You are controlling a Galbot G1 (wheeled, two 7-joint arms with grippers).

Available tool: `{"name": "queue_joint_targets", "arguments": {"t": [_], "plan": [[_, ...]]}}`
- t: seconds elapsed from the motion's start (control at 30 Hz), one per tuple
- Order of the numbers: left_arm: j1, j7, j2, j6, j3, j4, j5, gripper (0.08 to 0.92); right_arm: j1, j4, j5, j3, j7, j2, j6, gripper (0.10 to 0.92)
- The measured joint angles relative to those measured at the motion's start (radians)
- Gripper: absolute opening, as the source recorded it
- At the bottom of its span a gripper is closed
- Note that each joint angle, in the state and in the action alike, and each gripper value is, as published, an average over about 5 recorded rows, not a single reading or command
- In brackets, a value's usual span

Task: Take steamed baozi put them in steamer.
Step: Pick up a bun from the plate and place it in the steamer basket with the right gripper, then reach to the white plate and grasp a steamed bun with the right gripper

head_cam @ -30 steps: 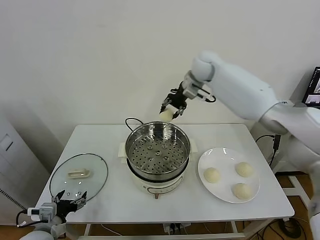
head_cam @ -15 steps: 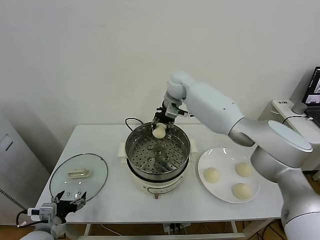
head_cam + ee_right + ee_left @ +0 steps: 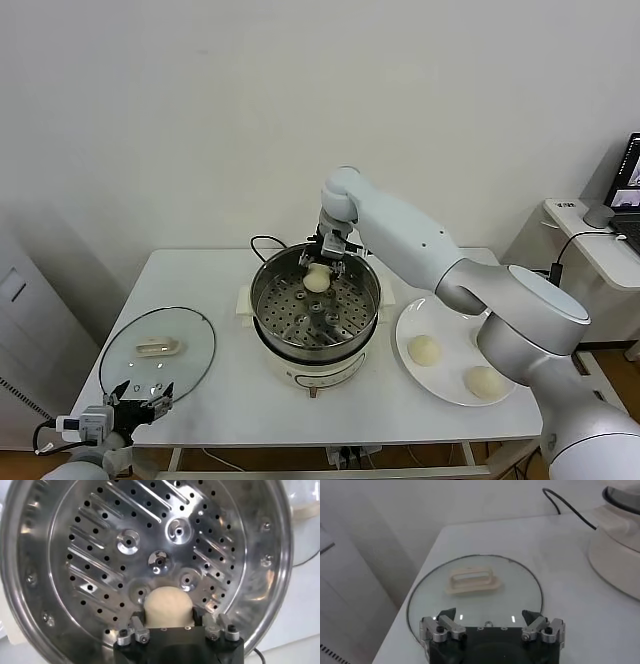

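Observation:
One steamed baozi rests low at the back of the steamer on its perforated tray. My right gripper reaches down into the pot, its fingers opening on both sides of that bun. Three more baozi lie on the white plate to the right of the steamer. My left gripper is parked at the table's front left corner, open, holding nothing.
A round glass lid with a white handle lies flat on the table's left side, just beyond the left gripper. The steamer's black cord runs off behind the pot. My right arm crosses above the plate.
My right gripper has swung from behind and above the steamer down into the pot, carrying the baozi onto the tray. The left arm has not moved.

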Motion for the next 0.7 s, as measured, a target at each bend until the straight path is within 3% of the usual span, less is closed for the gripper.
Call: {"name": "queue_joint_targets", "arguments": {"t": [0.13, 0.5, 0.7], "plan": [[0.005, -0.001, -0.005, -0.001, -0.006, -0.001, 0.000, 0.823, 0.047, 0.034, 0.102, -0.057, 0.001, -0.036, 0.000, 0.820], [0.001, -0.002, -0.007, 0.001, -0.004, -0.011, -0.002, 0.823, 0.302, 0.215, 0.528, -0.377, -0.017, -0.289, -0.008, 0.823], [0.000, -0.002, -0.004, 0.001, -0.004, -0.012, -0.005, 0.823, 0.444, 0.325, 0.732, -0.570, -0.015, -0.453, -0.145, 0.823]]}}
